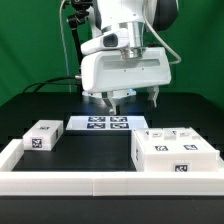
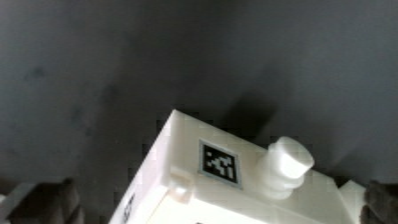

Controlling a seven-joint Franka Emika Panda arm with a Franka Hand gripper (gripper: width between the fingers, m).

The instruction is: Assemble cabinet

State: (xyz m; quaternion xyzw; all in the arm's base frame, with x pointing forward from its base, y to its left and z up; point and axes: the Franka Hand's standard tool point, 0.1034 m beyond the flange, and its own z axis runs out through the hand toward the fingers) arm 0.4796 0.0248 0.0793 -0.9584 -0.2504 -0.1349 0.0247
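1 large white cabinet box (image 1: 175, 152) sits on the black counter (image 1: 95, 152), to the exterior view's right of the marker board (image 1: 100, 123). 1 smaller tagged block (image 1: 42, 136) lies to that board's left. 1 arm (image 1: 125, 55) hangs upright above the board, its jaws spread apart.

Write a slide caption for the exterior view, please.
Open tool hovering near the marker board; small tagged block at the exterior view's left, cabinet box at its right.
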